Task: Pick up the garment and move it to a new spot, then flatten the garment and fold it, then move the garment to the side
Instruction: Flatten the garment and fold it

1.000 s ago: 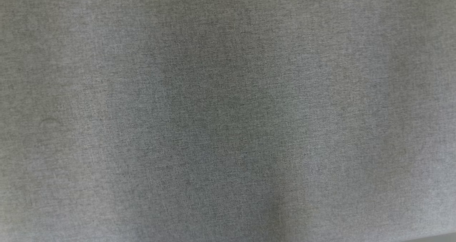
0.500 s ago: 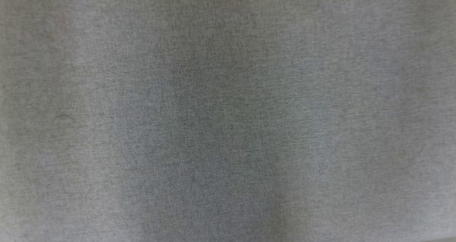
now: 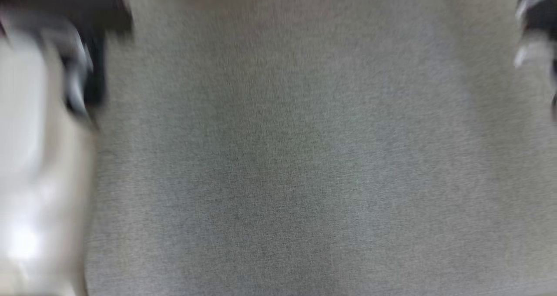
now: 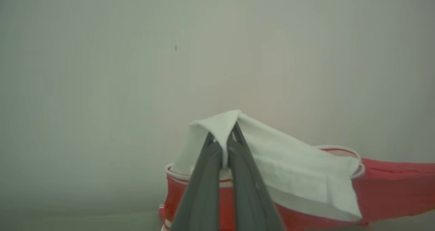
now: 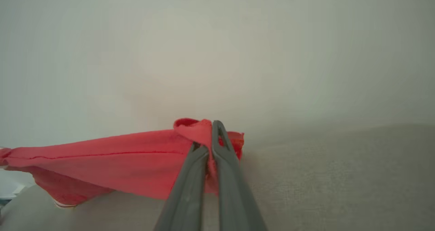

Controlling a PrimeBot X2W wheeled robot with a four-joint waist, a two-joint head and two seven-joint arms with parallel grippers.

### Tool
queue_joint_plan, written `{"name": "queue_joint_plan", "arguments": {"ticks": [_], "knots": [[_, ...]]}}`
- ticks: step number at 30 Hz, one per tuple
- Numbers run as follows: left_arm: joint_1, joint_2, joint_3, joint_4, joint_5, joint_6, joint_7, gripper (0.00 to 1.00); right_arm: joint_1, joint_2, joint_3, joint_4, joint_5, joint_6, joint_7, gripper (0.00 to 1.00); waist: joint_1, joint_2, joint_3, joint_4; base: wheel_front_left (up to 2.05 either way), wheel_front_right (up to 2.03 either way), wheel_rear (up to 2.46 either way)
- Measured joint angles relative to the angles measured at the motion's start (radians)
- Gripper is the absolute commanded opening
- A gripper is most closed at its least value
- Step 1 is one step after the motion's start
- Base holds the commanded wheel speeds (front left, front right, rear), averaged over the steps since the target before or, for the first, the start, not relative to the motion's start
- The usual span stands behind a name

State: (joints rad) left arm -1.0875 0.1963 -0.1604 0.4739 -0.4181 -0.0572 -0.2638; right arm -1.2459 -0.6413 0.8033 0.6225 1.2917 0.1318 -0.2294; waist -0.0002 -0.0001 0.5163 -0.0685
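In the left wrist view, the left fingers (image 4: 217,149) are seen pressed fully together, with a white fold of the garment (image 4: 299,170) pinched between their tips. From that pinch the white cloth is draped down toward 4 o'clock, over a red part edged with thin white and red stripes. The red cloth is carried on to the frame edge at 3 o'clock.

In the right wrist view, the right fingers (image 5: 215,139) are likewise shut tight, and a bunched red corner of the same garment is clamped at their tips. From there the red cloth is stretched away toward 9 o'clock as a long band with a stitched seam along it. Its lower edge sags toward 7 o'clock, where a striped hem is glimpsed. The garment is thus held up between the two arms, above a worktop (image 5: 340,176) covered in grey woven cloth. Whether the sagging edge touches that cloth cannot be told.

The head view is badly blurred. The grey worktop is seen across most of it, and a pale forearm (image 3: 35,178) is seen at 9 o'clock with dark parts above it at 10 o'clock. A dark and light blurred shape (image 3: 537,21) is cut by the edge at 2 o'clock; what it is cannot be made out.
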Motion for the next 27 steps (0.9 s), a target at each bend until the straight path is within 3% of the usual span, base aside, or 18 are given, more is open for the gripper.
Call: {"name": "queue_joint_plan", "arguments": {"ticks": [7,12,18,27], "knots": [[0.477,-0.041,0.016,-0.292,-0.046,0.077,0.007,0.00,0.302,-0.041,-0.004,-0.121,0.103,0.000,-0.020,0.00,-0.0002,0.0000,-0.095,0.003,0.00,0.00,0.00],[0.732,-0.059,0.034,-0.390,-0.077,0.099,0.006,0.00,0.507,-0.044,-0.014,-0.195,0.149,0.000,-0.028,0.00,-0.0001,-0.0001,-0.156,0.008,0.00,0.00,0.00],[0.958,-0.091,0.038,-0.445,-0.090,0.119,0.004,0.00,0.709,-0.044,-0.060,-0.274,0.169,0.000,-0.031,0.00,-0.0001,-0.0002,-0.226,0.022,0.00,0.00,0.00],[1.174,-0.127,0.079,-0.491,-0.114,0.130,0.002,0.00,0.984,-0.060,-0.143,-0.423,0.176,0.000,-0.032,0.00,0.0000,-0.0002,-0.307,0.051,0.00,0.00,0.00]]}}
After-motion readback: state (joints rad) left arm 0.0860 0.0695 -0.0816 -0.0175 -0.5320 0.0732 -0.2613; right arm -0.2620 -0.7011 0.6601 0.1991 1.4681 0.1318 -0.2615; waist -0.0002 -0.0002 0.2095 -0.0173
